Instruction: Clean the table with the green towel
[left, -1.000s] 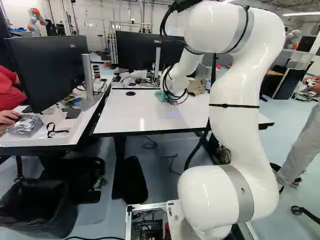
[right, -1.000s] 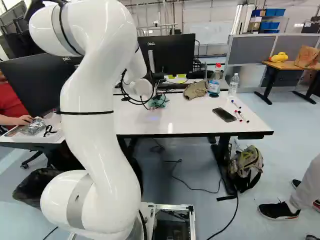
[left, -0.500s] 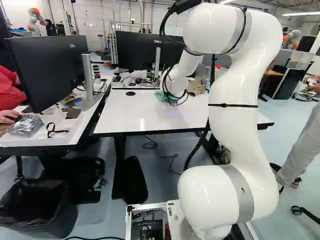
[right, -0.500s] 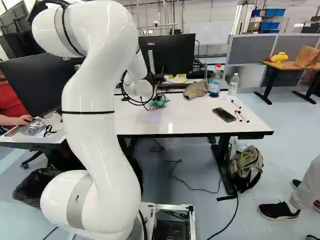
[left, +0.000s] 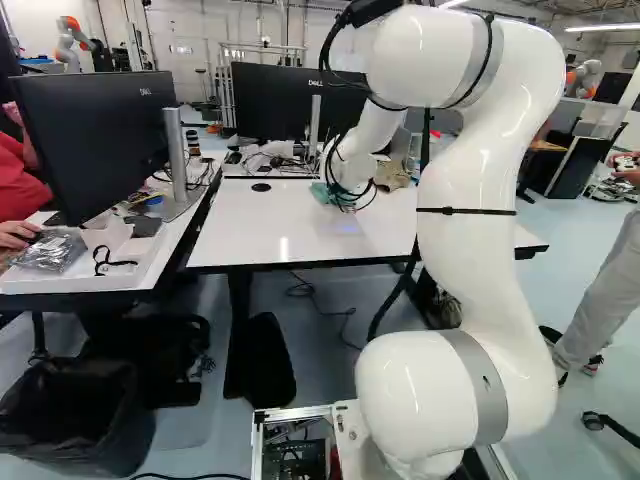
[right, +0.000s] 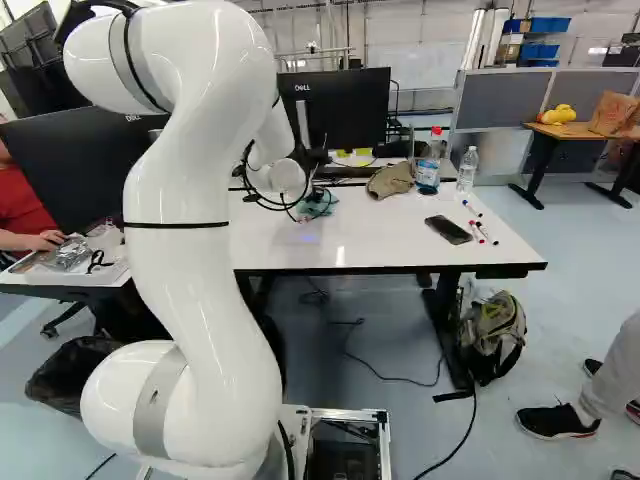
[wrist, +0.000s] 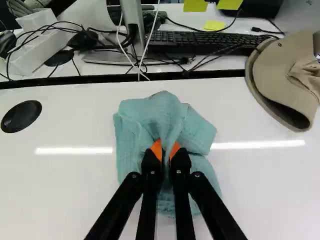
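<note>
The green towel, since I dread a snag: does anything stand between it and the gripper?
Nothing visible does: the gripper pinches the green towel between its fingers; the beige cap lies off to one side.

- 1 white arm (right: 190, 260) stands left of the middle.
- 1 green towel (right: 323, 203) lies on the white table (right: 380, 245), partly hidden by cables.
- 1 tan cap (right: 390, 180) lies near 2 upright bottles (right: 428, 168).
- 1 dark phone (right: 448, 229) lies near several markers (right: 483, 231).
- 1 backpack (right: 495, 335) sits on the floor.
- 1 black monitor (right: 350, 112) stands beyond the table.
</note>
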